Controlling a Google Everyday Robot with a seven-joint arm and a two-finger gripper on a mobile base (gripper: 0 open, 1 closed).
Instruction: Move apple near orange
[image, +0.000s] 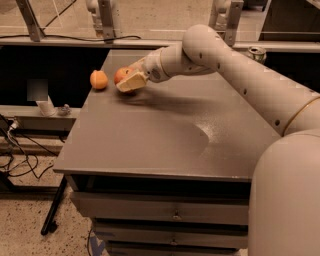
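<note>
The apple (120, 74), red with a yellowish blush, sits at the table's far left, between the fingers of my gripper (127, 81). The gripper is shut on the apple, just above or on the grey table top (165, 135); its cream fingers (134, 81) cover the fruit's right and lower side. The orange (98, 79), small and matte, lies on the table just left of the apple, a small gap between them, close to the table's left edge. My arm reaches in from the right across the back of the table.
A metal can (257, 52) stands on the ledge behind the table's far right corner. A white bottle (45, 106) stands on a lower shelf to the left. Drawers (170, 212) sit under the table top. Cables (10, 145) lie on the floor at left.
</note>
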